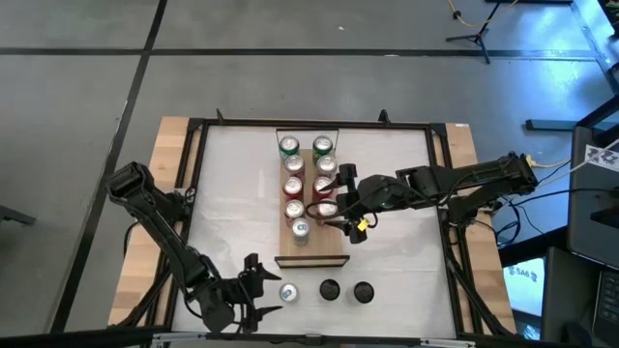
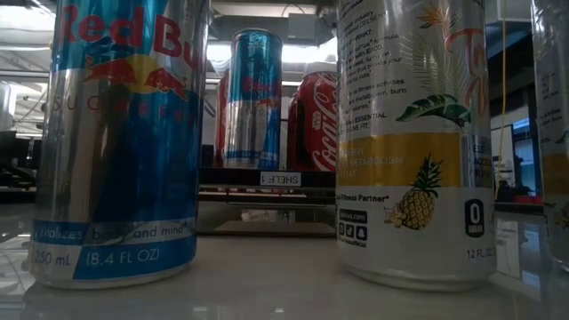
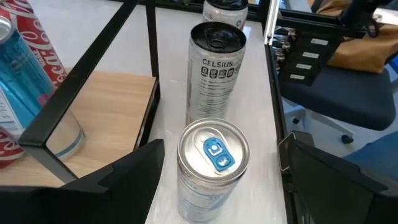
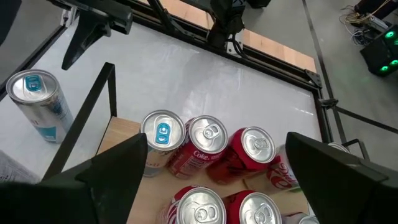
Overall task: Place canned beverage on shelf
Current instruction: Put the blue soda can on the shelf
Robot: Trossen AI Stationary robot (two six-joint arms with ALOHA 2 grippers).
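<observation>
The shelf point(image 1: 311, 253) is a light-wood plank in the table's middle, with several cans standing on it in two rows. My right gripper point(image 1: 327, 209) hovers open over the near cans of the right row, and its fingers point(image 4: 112, 168) stand wide apart above red cola cans point(image 4: 208, 134) and a blue-tabbed can point(image 4: 163, 132). My left gripper point(image 1: 266, 292) is open at the table's near edge. Its fingers point(image 3: 124, 180) stand on either side of a silver blue-tabbed Red Bull can point(image 3: 212, 155), which stands upright on the table point(image 1: 232, 193), and gaps show on both sides.
Two dark-topped cans point(image 1: 329, 289) point(image 1: 363, 291) stand on the table to the right of the Red Bull can; the nearer one is a Celsius can point(image 3: 216, 68). The shelf's dark end frame point(image 3: 93, 81) stands close to my left gripper. The low view shows the Red Bull can point(image 2: 120, 142) and Celsius can point(image 2: 418, 142) up close.
</observation>
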